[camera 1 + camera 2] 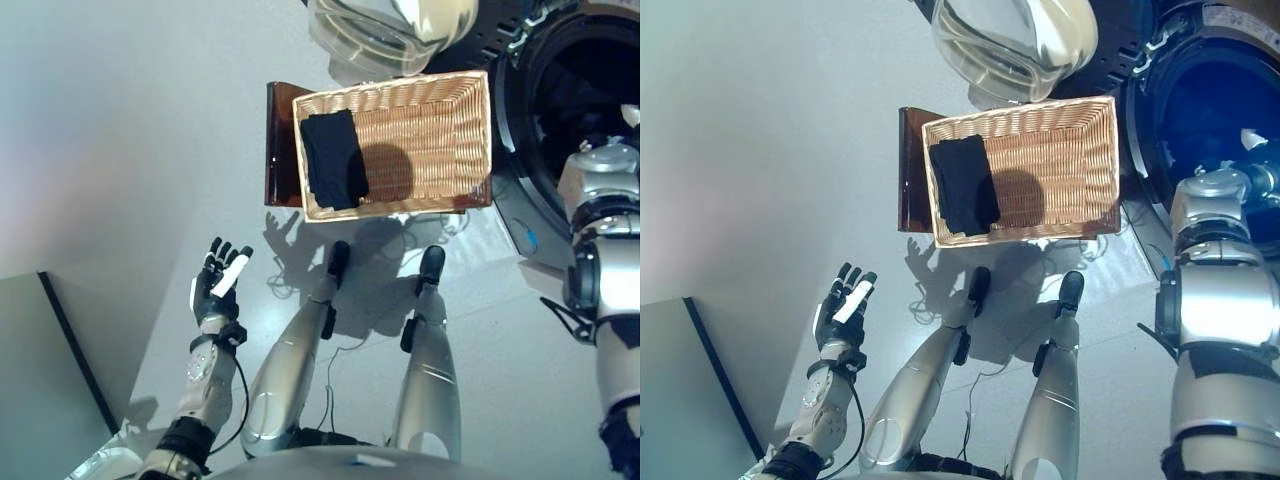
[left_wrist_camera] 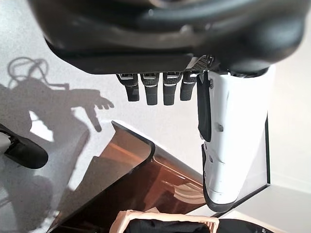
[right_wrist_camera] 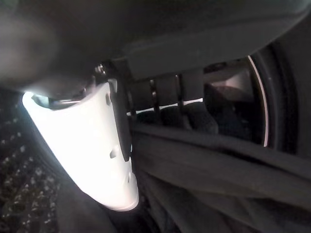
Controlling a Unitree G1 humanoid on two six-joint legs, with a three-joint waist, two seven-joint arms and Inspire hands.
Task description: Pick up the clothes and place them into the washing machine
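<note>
A dark folded garment [image 1: 335,160] lies at the left end of the wicker basket [image 1: 440,130] in front of me. To the right is the washing machine [image 1: 520,215], its drum [image 1: 1200,120] open. My right arm reaches into that drum, and the eye views do not show its hand. In the right wrist view, my right hand [image 3: 92,145] has its fingers bent over a second dark garment [image 3: 218,170], which runs between thumb and fingers. Low at the left, my left hand [image 1: 218,275] hangs open with nothing in it, well short of the basket.
The machine's round glass door [image 1: 390,30] stands swung open just beyond the basket. A brown stand [image 1: 280,140] sits under the basket's left end. A dark-edged panel [image 1: 70,350] lies at the lower left. Grey floor spreads to the left.
</note>
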